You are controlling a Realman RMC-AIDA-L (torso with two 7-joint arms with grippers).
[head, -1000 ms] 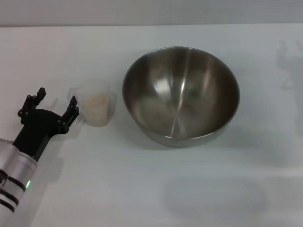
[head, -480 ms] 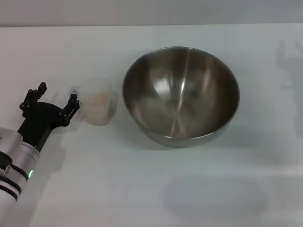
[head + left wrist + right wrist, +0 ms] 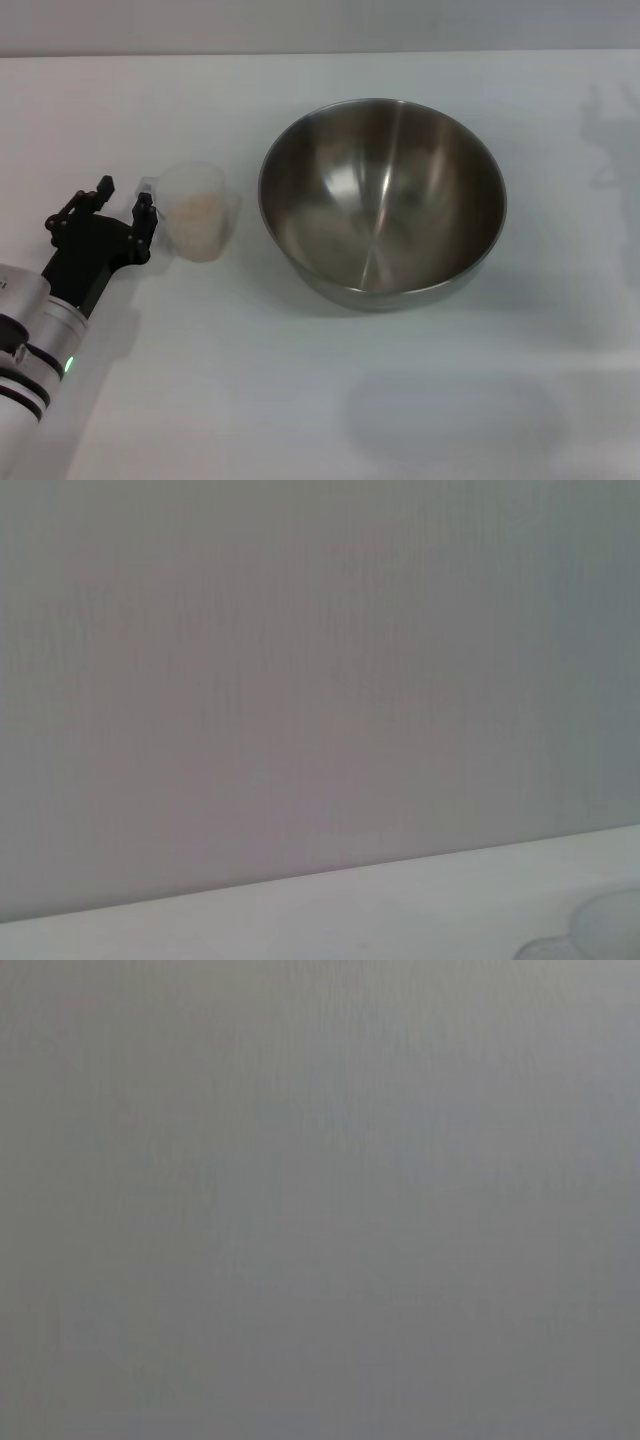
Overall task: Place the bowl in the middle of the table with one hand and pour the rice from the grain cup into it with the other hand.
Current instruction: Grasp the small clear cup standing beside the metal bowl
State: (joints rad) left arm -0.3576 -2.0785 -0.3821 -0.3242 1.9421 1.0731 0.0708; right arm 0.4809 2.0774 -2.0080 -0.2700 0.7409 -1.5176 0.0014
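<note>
The large steel bowl (image 3: 382,200) stands empty near the middle of the white table (image 3: 300,400). The small clear grain cup (image 3: 198,212) stands upright just left of the bowl, with pale rice (image 3: 200,208) inside and its small handle pointing left. My left gripper (image 3: 124,200) is open at the cup's left side, its fingers on either side of the handle without closing on it. The cup's rim shows faintly at the corner of the left wrist view (image 3: 600,930). The right gripper is out of view.
The table's far edge (image 3: 320,53) runs along the top of the head view. Faint shadows lie on the table at the far right (image 3: 605,130) and front (image 3: 450,415). The right wrist view shows only a blank grey surface.
My left gripper has moved forward and slightly right, up to the cup's handle. The cup has shifted a little to the left and farther back. The bowl has not moved.
</note>
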